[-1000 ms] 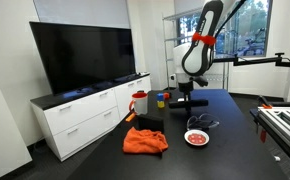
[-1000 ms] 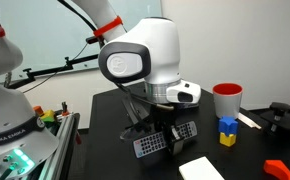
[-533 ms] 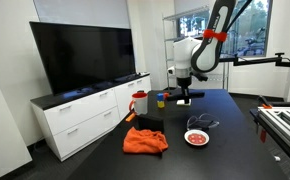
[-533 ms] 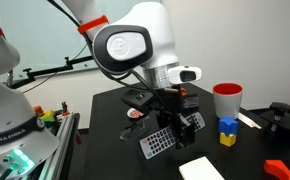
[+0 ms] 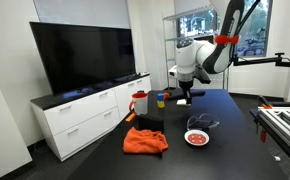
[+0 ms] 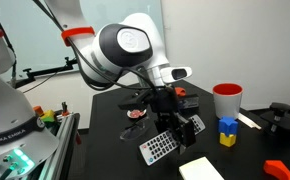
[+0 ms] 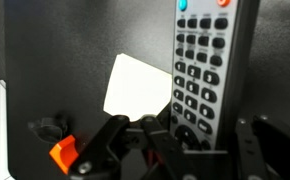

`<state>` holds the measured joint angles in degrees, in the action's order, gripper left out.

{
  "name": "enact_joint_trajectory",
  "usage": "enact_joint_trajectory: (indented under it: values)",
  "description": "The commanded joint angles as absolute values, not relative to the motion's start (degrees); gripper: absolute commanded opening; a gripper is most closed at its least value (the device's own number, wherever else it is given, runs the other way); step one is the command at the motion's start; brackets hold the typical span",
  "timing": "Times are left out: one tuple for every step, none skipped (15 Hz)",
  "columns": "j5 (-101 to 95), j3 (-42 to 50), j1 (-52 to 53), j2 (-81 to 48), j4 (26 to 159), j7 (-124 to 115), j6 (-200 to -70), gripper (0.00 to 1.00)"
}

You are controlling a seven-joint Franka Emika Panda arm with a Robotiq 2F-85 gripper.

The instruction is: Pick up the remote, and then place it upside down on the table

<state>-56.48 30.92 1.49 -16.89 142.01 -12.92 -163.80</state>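
Note:
My gripper point(image 6: 175, 113) is shut on the near end of the remote point(image 6: 162, 147), a long grey bar with black buttons, and holds it tilted above the black table point(image 6: 115, 150). In the wrist view the remote point(image 7: 207, 55) runs up from between my fingers point(image 7: 190, 135) with its button face toward the camera. In an exterior view the gripper point(image 5: 185, 92) hangs over the far part of the table point(image 5: 225, 135); the remote is too small to make out there.
A white flat rectangle point(image 6: 201, 169) lies on the table below the remote. A red-and-white cup point(image 6: 226, 100), blue and yellow blocks point(image 6: 226, 131), an orange cloth point(image 5: 145, 141), a red-and-white plate point(image 5: 196, 137) and a white drawer cabinet point(image 5: 90, 115) are around.
The arm has risen and turned, lifting the remote off the table; the remote now hangs tilted in the air with its free end lower.

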Motion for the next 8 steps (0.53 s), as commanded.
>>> enact_joint_trajectory:
  values:
    - [-58.21, 31.94, 2.89, -18.5, 142.35, -19.5, -165.08, 0.03]
    - [-57.26, 31.6, 2.77, -19.48, 142.46, -20.47, -165.55, 0.39]
    - [-57.21, 31.66, 2.82, -20.55, 142.34, -22.0, -166.2, 0.4]
    - [-57.24, 31.62, 2.79, -21.35, 142.27, -22.91, -166.37, 0.46]
    - [-57.6, 31.86, 2.89, -21.99, 142.12, -24.1, -167.08, 0.53]
    - [-57.59, 32.01, 2.89, -22.21, 142.1, -24.68, -167.11, 0.56]
    - [-57.46, 32.06, 2.79, -22.47, 142.06, -25.28, -167.39, 0.67]
    - [-57.4, 32.14, 2.73, -22.24, 142.22, -25.58, -167.47, 0.76]
